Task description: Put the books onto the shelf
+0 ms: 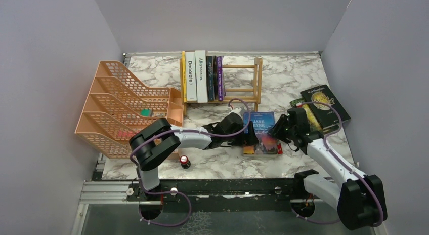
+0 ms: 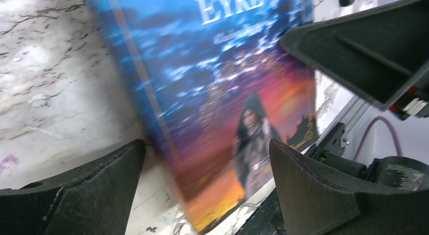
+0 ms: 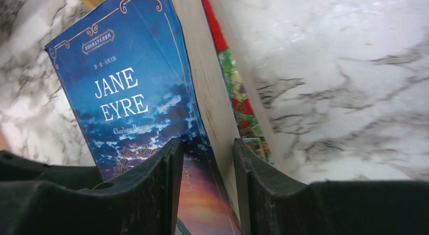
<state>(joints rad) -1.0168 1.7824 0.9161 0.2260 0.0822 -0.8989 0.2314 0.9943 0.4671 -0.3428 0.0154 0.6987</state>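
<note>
Six books [image 1: 201,75] stand at the left end of the shelf [image 1: 248,83]. Jane Eyre [image 1: 261,124] lies on the table [image 1: 283,78] just in front, over the red floral book [image 3: 242,108]. The left gripper [image 2: 205,149] is spread wide across its cover; the right gripper [image 3: 207,146] closely straddles its page edge, though I cannot tell whether it pinches

right hand [image 3: 207,146] astride Jane Eyre [image 3: 126,93] page edge | red floral book [image 3: 242,109] beneath

Both arms wear white shells between bulky black joint housings. The left arm [image 1: 189,140], based at seven o'clock, and the right arm [image 1: 331,161], at five, each carry a purple cable [image 1: 238,100]. The left claw [image 2: 205,154] and right claw [image 3: 206,149] have matte black, wedge-shaped fingers.
</note>
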